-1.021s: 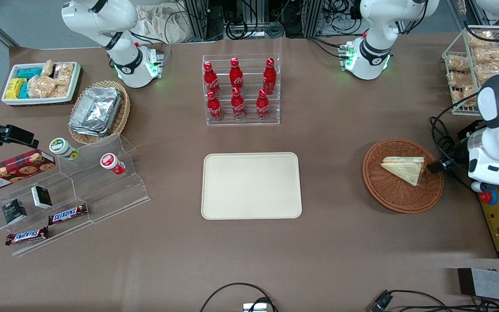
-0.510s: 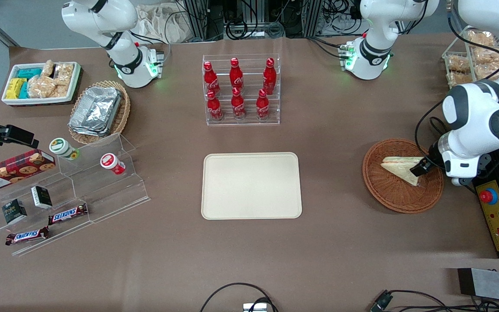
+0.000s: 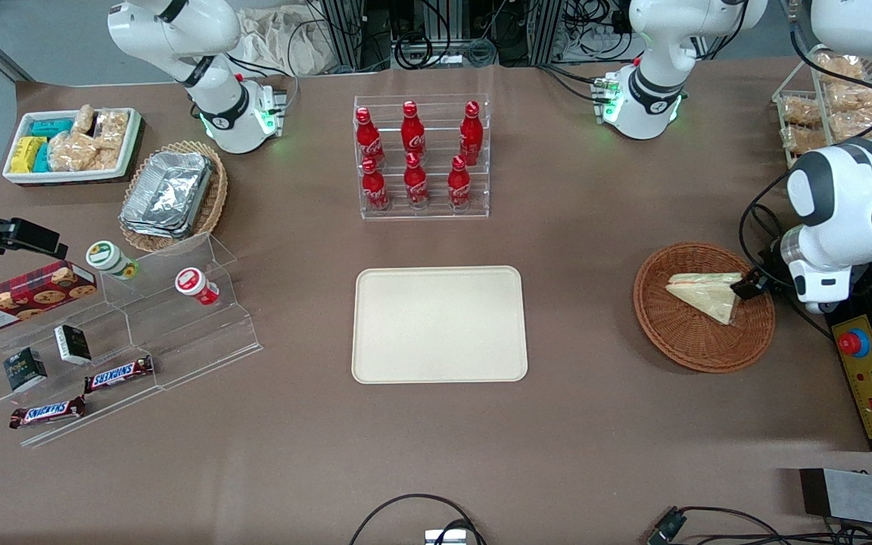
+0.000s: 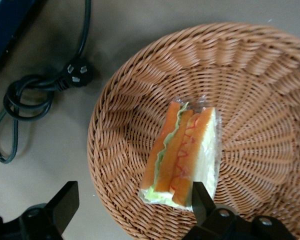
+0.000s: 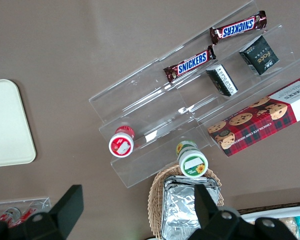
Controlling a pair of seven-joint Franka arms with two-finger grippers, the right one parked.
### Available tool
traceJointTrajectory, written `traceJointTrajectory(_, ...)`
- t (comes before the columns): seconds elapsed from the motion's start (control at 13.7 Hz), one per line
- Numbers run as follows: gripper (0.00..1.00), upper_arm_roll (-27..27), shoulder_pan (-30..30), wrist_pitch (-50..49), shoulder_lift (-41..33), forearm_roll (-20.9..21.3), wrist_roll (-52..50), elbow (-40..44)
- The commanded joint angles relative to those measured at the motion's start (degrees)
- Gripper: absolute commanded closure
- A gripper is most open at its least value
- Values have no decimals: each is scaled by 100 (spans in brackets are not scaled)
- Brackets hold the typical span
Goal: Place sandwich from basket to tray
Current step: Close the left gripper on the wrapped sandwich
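Item 1, sandwich [image 3: 707, 294]: you have it lying in the basket [image 3: 678, 333], a wedge in clear wrap. The left wrist view shows its cut edge [image 4: 182, 155] facing up toward the camera, with orange and green layers and a red squiggle across them.

Item 2, basket: round, reddish-brown wicker, sitting on the table [image 3: 595, 424] toward the working arm's end. A black cable with a plug [image 4: 72, 75] lies on the table just beside its rim [image 4: 102, 150].

Item 3, end effector [image 3: 748, 286]: you find it low over the basket, at the sandwich's end nearest the working arm. Its fingers [image 4: 65, 205] are spread wide, one standing outside the basket rim and the other at the sandwich's corner. It grips nothing.

Item 4, tray [image 3: 440, 324]: cream, rectangular, flat on the table's middle, well apart from the basket, with nothing on it.

Item 5, bottle rack [image 3: 421, 159]: clear stand with six red bottles, farther from the front camera than the tray.

Item 6, clear stepped shelf [image 3: 133, 333]: toward the parked arm's end, holding snack bars, small boxes and two cups.
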Motion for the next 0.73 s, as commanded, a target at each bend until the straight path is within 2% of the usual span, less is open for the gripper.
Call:
traceJointTrajectory(0.0,0,0,-40,37,201,-287,-245,-19)
traceJointTrajectory(0.07,0,-9,-49,38,219,-394,-306,-1)
traceJointTrajectory(0.58,0,-211,-111,758,860,-439,-588,235)
traceJointTrajectory(0.66,18,-220,-111,715,913,-439,-684,375)
